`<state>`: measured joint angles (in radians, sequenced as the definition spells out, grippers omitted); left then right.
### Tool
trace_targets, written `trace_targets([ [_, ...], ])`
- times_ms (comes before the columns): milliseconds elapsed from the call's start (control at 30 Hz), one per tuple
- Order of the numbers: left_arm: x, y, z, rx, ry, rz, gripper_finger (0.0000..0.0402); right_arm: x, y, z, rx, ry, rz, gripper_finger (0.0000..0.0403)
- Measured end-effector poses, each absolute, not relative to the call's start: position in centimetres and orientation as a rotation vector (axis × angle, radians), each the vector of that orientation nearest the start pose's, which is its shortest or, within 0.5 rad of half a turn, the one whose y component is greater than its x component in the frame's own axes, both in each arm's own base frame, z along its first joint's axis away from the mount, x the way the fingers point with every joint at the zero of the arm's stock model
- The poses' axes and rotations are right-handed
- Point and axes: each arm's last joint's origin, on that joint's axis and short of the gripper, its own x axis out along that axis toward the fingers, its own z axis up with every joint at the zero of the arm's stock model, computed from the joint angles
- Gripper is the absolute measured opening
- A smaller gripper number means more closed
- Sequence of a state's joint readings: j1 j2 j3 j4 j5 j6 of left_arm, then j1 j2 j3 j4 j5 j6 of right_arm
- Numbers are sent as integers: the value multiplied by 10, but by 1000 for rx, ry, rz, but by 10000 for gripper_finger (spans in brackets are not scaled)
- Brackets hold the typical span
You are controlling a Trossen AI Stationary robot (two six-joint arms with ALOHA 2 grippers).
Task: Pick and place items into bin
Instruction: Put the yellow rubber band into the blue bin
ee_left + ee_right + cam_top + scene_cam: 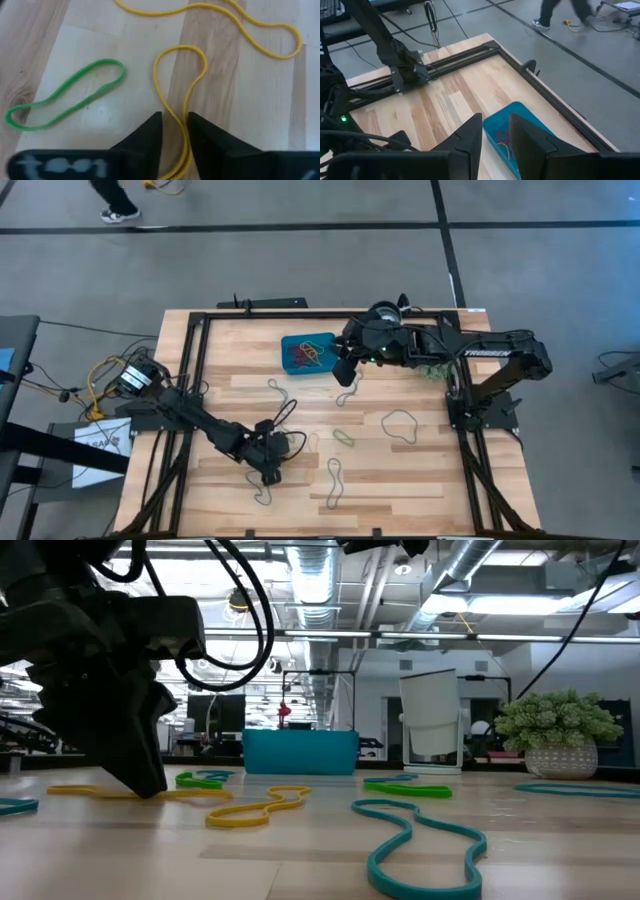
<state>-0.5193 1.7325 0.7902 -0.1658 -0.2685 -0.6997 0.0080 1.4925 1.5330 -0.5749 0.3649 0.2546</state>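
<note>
Down at the near left of the table [400, 490], the left gripper [174, 131] has its two dark fingers narrowed to a slim gap, with a strand of a yellow rubber band [181, 75] running between them; whether the pads already pinch it cannot be told. The low view shows this gripper's tip touching the wood where the yellow band lies. Beside it lies a green band [65, 93], and a longer yellow loop [250, 20] curls just beyond.

White lettering on the right arm [500, 352] reads "TROSSEN" in the high view. White marks on the left gripper's body in its wrist view are too blurred to read.

Farther off, the right gripper [495, 131] hangs above the table just right of the teal-blue bin [308, 354], fingers a little apart and empty. The bin sits at the far middle of the table and already holds a small tangle of red, yellow and green bands [306, 356].

More loops lie loose on the wood: a grey one [401, 423] toward the right, a green one [343, 437] in the middle, a teal one [425, 845] nearest the low camera. A spiky green plant ball [558, 720] and a white cup [432, 725] stand at the far right. A person's legs [560, 12] cross the floor beyond the table.
</note>
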Motion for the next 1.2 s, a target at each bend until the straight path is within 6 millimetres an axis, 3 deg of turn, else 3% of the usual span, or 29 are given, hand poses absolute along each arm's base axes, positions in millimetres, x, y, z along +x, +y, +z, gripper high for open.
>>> trace_targets([
  [167,262,-140,115,-233,1017,193,11,323,-9,388,147,480,-416,93],
  [367,270,-142,128,-244,1012,188,1,323,-9,388,107,488,-406,93],
  [500,277,-145,171,-202,958,188,0,323,-9,388,103,489,-404,93],
  [633,279,-136,220,-126,843,262,0,323,-9,388,103,490,-405,93],
  [733,280,-120,261,-108,739,301,0,322,-8,385,95,525,-405,93],
  [933,273,-75,306,-50,651,376,0,305,-6,366,91,773,-435,93],
  [1100,278,-26,313,-67,648,466,0,294,6,347,147,919,-470,93],
  [1200,286,0,307,-104,690,451,0,293,19,331,140,963,-451,93],
])
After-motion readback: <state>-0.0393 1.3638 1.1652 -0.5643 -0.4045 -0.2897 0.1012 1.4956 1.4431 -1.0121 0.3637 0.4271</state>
